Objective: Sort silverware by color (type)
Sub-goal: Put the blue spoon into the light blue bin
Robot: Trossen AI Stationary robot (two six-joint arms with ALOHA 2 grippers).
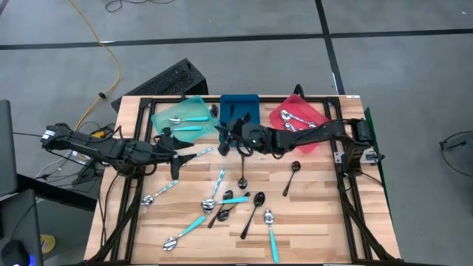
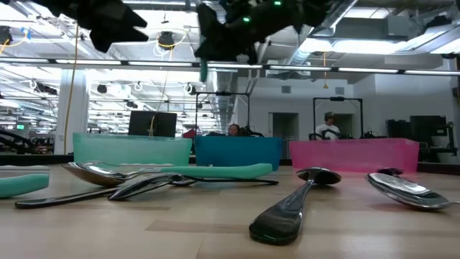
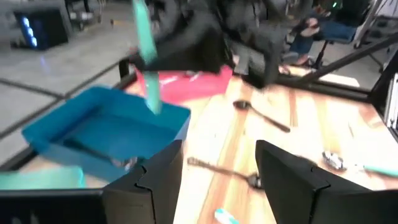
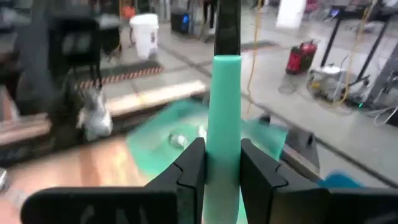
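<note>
Seen from above, a wooden table (image 1: 318, 222) holds three trays at its far edge. The teal tray (image 1: 164, 112) has two teal-handled spoons, the red tray (image 1: 316, 111) several silver ones, the blue tray (image 1: 238, 103) looks nearly empty. The right gripper (image 4: 222, 163) clamps a teal spoon (image 4: 226, 93) near the blue tray. The left gripper (image 3: 219, 171) hangs released, empty, beside the teal tray. About a dozen loose spoons (image 1: 222, 199) remain; sorting is under halfway.

Left gripper (image 1: 174, 165) hovers with jaws apart; right gripper (image 1: 226, 131) seems clamped, both arms reaching inward.
</note>
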